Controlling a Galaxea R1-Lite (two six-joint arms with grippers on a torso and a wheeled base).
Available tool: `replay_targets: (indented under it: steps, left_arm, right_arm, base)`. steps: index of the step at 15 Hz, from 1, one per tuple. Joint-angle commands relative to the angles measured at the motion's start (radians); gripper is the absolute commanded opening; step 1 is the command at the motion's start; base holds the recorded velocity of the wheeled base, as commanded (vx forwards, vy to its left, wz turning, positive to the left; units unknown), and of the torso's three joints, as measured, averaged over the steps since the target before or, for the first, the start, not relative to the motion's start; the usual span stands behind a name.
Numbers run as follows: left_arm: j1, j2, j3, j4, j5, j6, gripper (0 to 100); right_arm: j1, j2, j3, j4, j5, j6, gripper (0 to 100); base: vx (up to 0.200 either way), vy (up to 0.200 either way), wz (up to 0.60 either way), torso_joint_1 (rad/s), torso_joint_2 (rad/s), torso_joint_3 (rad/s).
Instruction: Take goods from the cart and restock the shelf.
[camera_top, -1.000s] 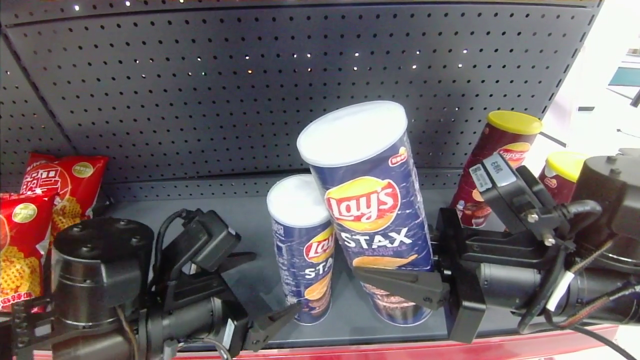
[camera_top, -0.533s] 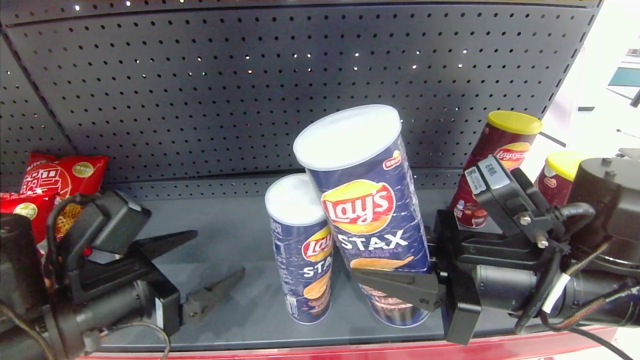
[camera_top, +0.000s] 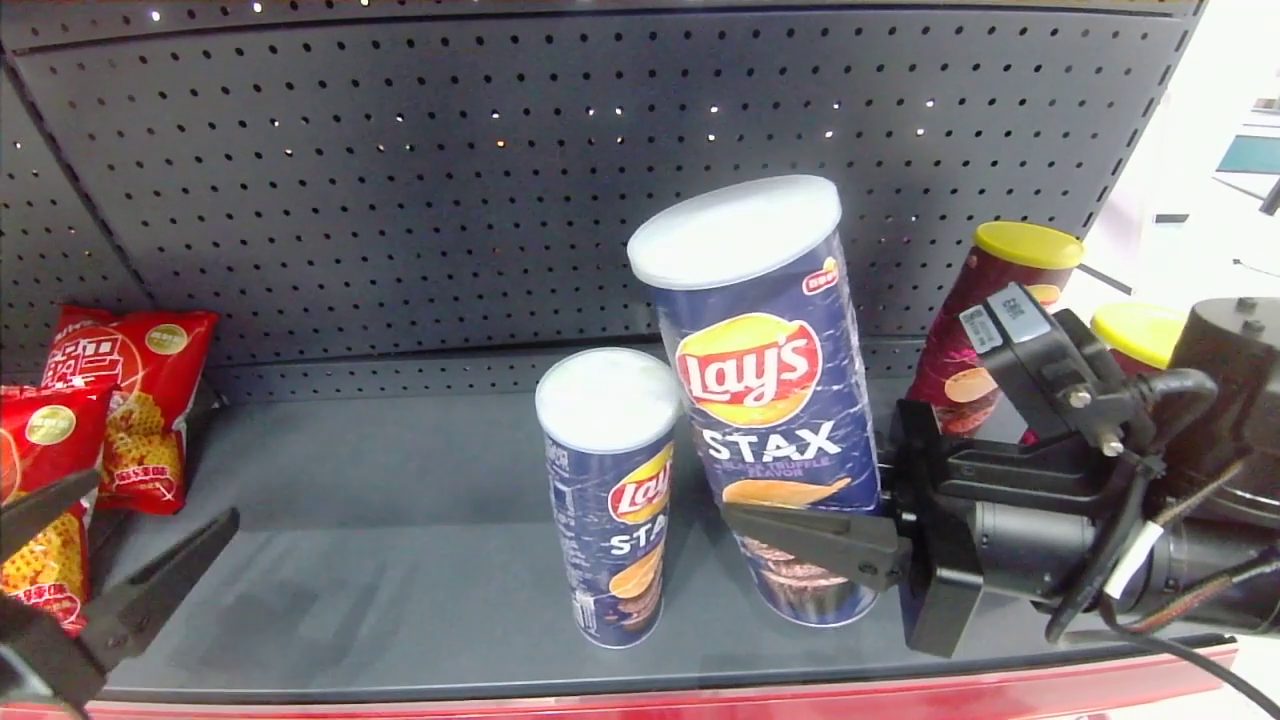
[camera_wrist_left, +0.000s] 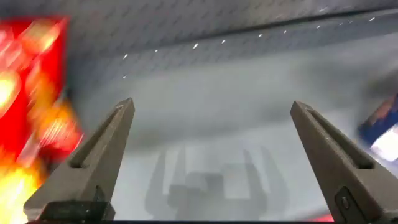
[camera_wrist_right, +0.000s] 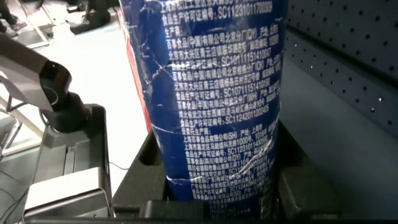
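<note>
A tall blue chips can (camera_top: 760, 400) with a white lid is upright near the shelf's front edge, and my right gripper (camera_top: 790, 530) is shut on its lower half. In the right wrist view the same blue can (camera_wrist_right: 211, 93) sits between the jaws. I cannot tell whether its base touches the shelf floor (camera_top: 400, 520). A second blue can (camera_top: 605, 490) stands free just to its left. My left gripper (camera_top: 165, 495) hangs open at the shelf's front left, and the left wrist view shows this gripper (camera_wrist_left: 211, 102) with nothing between its fingers.
Two maroon cans with yellow lids (camera_top: 1000, 290) (camera_top: 1140, 335) stand behind my right arm. Red snack bags (camera_top: 130, 400) lean at the far left, close to my left gripper. A perforated back panel (camera_top: 500, 180) closes the shelf. Bare floor lies between the bags and the blue cans.
My left arm has pulled back to the left, away from the standing blue can, with its gripper open. My right gripper has shifted the held can right and slightly up, and it now stands straighter.
</note>
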Motion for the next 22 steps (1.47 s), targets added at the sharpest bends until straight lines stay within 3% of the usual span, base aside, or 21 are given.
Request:
replay_targets:
  steps: [1,3,7,9,11,13,15,18,20,22]
  left_arm:
    - [0.095,-0.221,0.152,0.008,-0.003,-0.001,100]
    - [0.1,-0.317,0.168,0.116,0.002,-0.003,100]
    - [0.098,-0.742,0.158,0.587,0.002,-0.003,100]
    - [0.095,-0.733,0.166,0.552,0.013,-0.003,100]
    - [0.046,-0.784,0.165,0.561,0.02,-0.009,100]
    - [0.045,-0.814,0.171,0.592,0.115,-0.018,100]
    - [0.043,-0.814,0.169,0.593,0.086,-0.015,100]
    - [0.043,-0.814,0.169,0.593,0.091,-0.045,100]
    - [0.043,-0.814,0.168,0.593,0.094,-0.045,100]
    - [0.043,-0.814,0.169,0.593,0.094,-0.045,100]
  right_arm:
    - [-0.002,-0.023,0.003,0.0,-0.001,0.002,0]
    - [-0.007,-0.04,0.004,0.0,-0.001,0.004,0]
    - [-0.046,-0.046,0.0,0.0,-0.004,0.013,0]
    - [-0.048,-0.054,0.003,0.0,-0.006,0.013,0]
    - [-0.062,-0.054,0.001,0.0,-0.006,0.015,0]
    - [-0.068,-0.055,-0.005,0.0,-0.006,0.015,0]
    - [-0.071,-0.069,-0.003,0.0,-0.007,0.018,0]
    - [-0.099,-0.06,0.003,0.001,-0.007,0.018,0]
    - [-0.102,-0.031,-0.005,0.001,-0.009,0.018,0]
    - [-0.103,0.022,-0.016,0.001,-0.079,0.025,0]
  base:
    - [0.0,0.0,0.0,0.0,0.0,0.0]
    - [0.0,0.0,0.0,0.0,0.0,0.0]
    - [0.0,0.0,0.0,0.0,0.0,0.0]
    - [0.0,0.0,0.0,0.0,0.0,0.0]
    - [0.0,0.0,0.0,0.0,0.0,0.0]
    - [0.0,0.0,0.0,0.0,0.0,0.0]
    - [0.0,0.0,0.0,0.0,0.0,0.0]
    - [0.0,0.0,0.0,0.0,0.0,0.0]
    - [0.0,0.0,0.0,0.0,0.0,0.0]
    - [0.0,0.0,0.0,0.0,0.0,0.0]
